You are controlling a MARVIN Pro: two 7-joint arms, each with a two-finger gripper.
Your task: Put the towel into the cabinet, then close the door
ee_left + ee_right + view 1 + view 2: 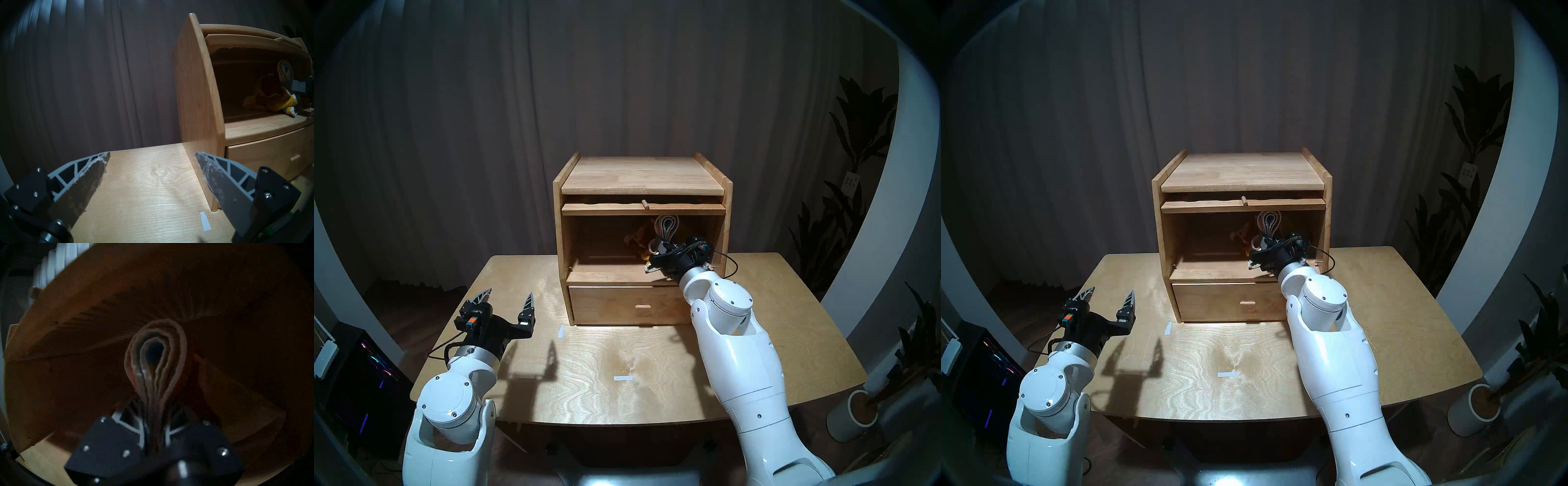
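One cabinet [642, 237] stands ahead of both claws, its door [644, 207] raised flat above the compartment. Inside it, the right claw [654, 254] pinches the folded towel [667, 228], folds standing upright above the fingers. Well apart, the left claw [509, 300] gapes empty over the worktop [585, 373].

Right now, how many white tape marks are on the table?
2: one tape strip near the cabinet's front left corner, another tape mark mid-table nearer the robot. Arms may hide more.
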